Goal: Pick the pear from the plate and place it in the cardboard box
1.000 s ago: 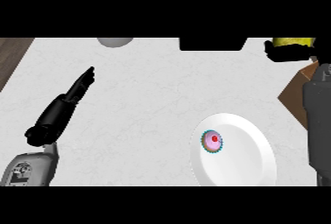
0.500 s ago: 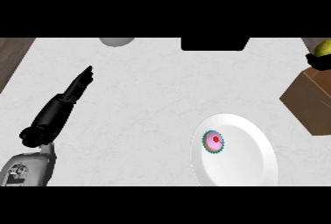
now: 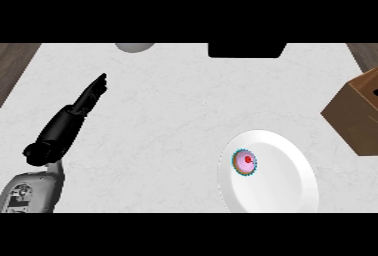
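A white plate lies at the lower right of the counter. A small pink item with a red top and teal rim sits on the plate's left side. No pear shows on the plate or anywhere else. The brown cardboard box stands at the right edge, partly cut off, and its inside is hidden. My left hand rests open at the left, fingers straight and pointing up the counter, far from the plate. My right hand is out of view.
A grey rounded object and a black block sit at the counter's far edge. Dark wooden surface shows past the counter's upper left and upper right corners. My grey left forearm enters at the lower left.
My right hand, shut on the yellow pear at the upper right, moved rightward and left the view with it. The box now shows uncovered. The left hand stayed put.
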Controlling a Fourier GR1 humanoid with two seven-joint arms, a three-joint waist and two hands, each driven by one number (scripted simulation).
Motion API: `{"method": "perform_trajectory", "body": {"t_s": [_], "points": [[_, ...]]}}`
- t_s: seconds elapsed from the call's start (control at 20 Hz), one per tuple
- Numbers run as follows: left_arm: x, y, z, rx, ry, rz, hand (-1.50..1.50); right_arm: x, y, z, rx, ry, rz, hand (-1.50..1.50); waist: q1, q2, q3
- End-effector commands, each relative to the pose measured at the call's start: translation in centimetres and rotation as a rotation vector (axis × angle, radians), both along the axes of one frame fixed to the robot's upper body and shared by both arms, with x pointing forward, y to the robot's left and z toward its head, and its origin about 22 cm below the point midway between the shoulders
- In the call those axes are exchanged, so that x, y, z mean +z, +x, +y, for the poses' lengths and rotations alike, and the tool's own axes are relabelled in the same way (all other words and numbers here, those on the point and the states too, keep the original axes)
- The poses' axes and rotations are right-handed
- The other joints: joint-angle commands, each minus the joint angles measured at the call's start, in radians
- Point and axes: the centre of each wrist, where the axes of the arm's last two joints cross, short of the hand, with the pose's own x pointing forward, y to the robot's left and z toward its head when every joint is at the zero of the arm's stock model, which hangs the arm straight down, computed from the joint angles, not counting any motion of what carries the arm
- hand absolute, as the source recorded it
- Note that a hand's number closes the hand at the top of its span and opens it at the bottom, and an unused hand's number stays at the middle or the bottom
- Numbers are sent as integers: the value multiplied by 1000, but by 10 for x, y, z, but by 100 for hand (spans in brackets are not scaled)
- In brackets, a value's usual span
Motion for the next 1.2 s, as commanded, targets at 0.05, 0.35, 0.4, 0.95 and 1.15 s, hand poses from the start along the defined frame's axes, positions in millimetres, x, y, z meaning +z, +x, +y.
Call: {"method": "perform_trajectory", "body": {"t_s": [0.05,0.35,0.4,0.95,1.15], "points": [[-1,5,9,4,-8,-3,0,-19,-21,-41,81,115,121,-150,-2,2,1],[-8,2,-8,10,-9,2,0,-13,-11,-31,232,212,-90,-150,-5,-3,1],[4,1,8,7,-3,7,0,-18,-14,-31,233,260,-188,-150,-8,-7,1],[-2,5,-7,16,2,-8,0,-11,-39,-78,-93,892,-832,-150,-14,1,2],[-2,6,-13,-22,-8,-8,0,-30,-64,-100,-147,872,-889,-150,1,4,3]]}}
